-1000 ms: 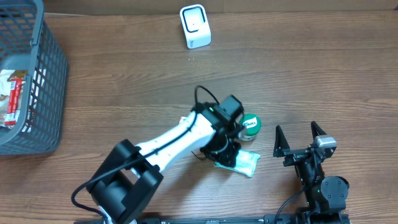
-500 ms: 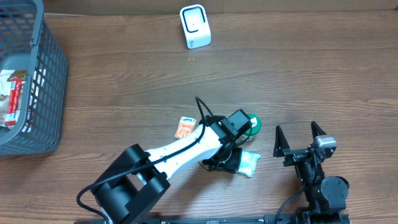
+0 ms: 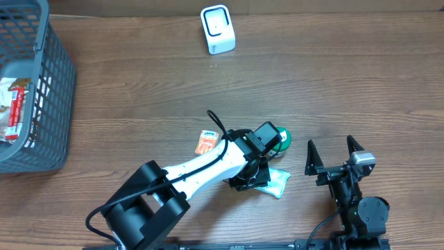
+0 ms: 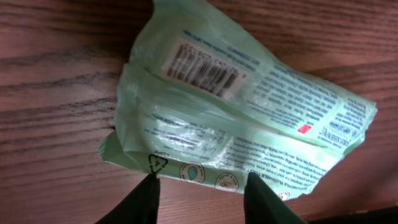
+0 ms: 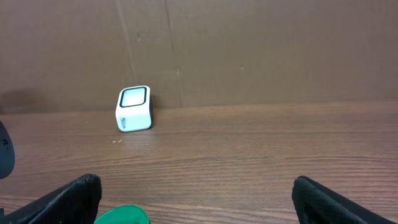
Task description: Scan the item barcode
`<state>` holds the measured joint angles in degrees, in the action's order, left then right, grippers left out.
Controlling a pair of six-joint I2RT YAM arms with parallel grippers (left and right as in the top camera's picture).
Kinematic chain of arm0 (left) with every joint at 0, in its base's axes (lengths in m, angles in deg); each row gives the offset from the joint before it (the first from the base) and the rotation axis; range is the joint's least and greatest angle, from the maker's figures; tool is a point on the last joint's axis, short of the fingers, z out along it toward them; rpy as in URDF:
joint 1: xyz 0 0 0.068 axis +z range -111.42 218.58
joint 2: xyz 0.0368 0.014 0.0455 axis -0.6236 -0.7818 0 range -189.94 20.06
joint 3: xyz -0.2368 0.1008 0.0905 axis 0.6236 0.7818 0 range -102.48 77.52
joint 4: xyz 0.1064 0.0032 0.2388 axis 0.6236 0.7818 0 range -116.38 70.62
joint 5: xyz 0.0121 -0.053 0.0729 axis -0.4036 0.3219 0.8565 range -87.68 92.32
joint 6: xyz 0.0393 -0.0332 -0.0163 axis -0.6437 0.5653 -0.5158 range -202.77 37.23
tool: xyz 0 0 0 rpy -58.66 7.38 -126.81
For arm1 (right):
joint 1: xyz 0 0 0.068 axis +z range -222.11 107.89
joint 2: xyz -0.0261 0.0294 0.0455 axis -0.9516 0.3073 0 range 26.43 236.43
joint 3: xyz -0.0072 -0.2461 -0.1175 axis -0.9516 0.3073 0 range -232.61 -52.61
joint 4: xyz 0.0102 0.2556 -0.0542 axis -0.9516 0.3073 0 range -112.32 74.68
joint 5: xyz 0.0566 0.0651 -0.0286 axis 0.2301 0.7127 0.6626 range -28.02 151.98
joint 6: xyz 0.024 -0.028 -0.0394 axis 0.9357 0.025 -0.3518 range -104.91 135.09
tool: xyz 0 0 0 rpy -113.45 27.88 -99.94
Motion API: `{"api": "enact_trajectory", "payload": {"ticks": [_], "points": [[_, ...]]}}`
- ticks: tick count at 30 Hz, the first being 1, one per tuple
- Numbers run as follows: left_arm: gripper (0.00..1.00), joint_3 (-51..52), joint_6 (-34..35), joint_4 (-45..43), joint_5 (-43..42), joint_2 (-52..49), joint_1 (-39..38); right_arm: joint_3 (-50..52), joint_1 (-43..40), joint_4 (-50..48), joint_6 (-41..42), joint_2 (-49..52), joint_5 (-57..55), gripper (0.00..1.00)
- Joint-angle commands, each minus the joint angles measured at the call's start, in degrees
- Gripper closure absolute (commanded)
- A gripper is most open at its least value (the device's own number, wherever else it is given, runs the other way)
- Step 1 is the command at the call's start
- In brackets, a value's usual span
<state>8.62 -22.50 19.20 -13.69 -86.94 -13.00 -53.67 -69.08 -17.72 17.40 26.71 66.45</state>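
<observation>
Fingers of the left end effector have spread partway and now seem to grip nothing. The green packet lies on the tabletop just ahead of their tips, barcode upward, so scanning probably needs a fresh grasp. The right end effector gapes wide, empty.

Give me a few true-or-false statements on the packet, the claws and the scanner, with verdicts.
1. The green packet lies with its barcode facing up. True.
2. The right claw is shut on the packet. False: it stands open and empty, apart from it.
3. The scanner stands far across the table from the packet. True.
4. The packet is in the basket. False: it lies on the table at the left claw.
</observation>
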Motion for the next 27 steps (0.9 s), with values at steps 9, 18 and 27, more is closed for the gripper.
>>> {"api": "enact_trajectory", "payload": {"ticks": [9, 18, 27], "points": [[0.71, 0.31, 13.38, 0.02, 0.96, -1.01, -0.68, 0.61, -0.04, -0.15, -0.35, -0.11, -0.50, 0.00], [0.66, 0.31, 21.68, -0.02, 4.20, -1.01, -4.00, 0.61, -0.04, -0.15, -0.35, -0.11, -0.50, 0.00], [0.78, 2.54, 25.55, -4.07, 5.44, -1.31, -4.00, 0.61, -0.04, -0.17, -0.35, -0.11, -0.50, 0.00]]}}
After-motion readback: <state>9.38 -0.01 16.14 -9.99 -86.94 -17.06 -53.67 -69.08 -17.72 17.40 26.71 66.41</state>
